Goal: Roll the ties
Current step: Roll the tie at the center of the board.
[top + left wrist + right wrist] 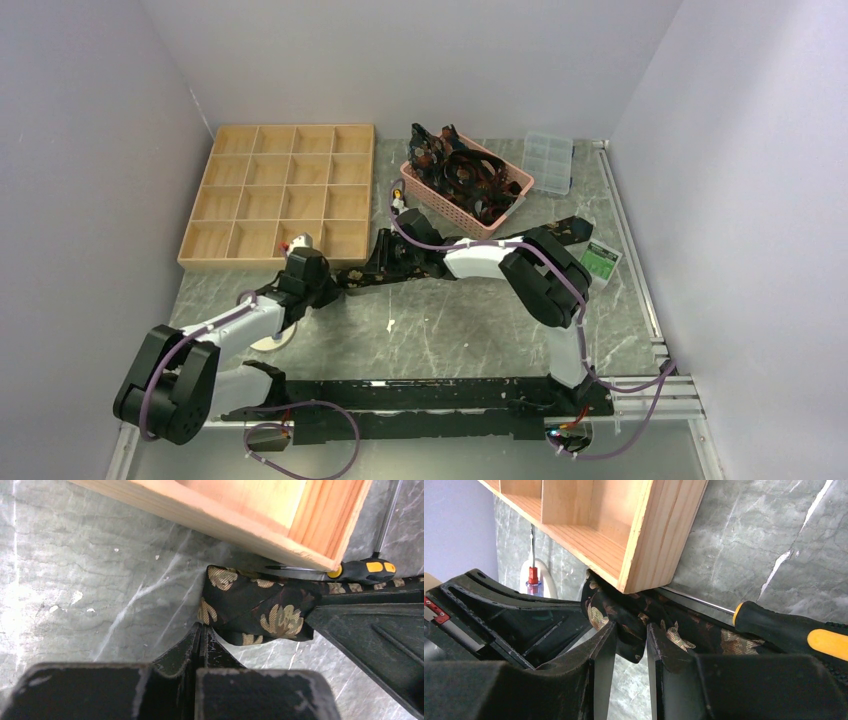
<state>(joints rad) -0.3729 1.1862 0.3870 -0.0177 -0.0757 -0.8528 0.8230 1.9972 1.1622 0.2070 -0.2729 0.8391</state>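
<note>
- Left wrist view puts the tie (260,612) on the surface (90,570). Its folded end lies just beside the near corner of the wooden tray (280,545), with a screwdriver (367,569) alongside.
- The step in hand looks like starting the roll at that folded end; only a first turn shows.
- The next move calls for turning the fold over itself, keeping the cloth taut and clear of the tray corner.
- Left tool (202,632) is fully closed, tips against the fold's edge; whether any cloth is nipped I cannot tell.
- Right tool (630,628) is narrow, closed onto the fold, with cloth filling its gap.
</note>
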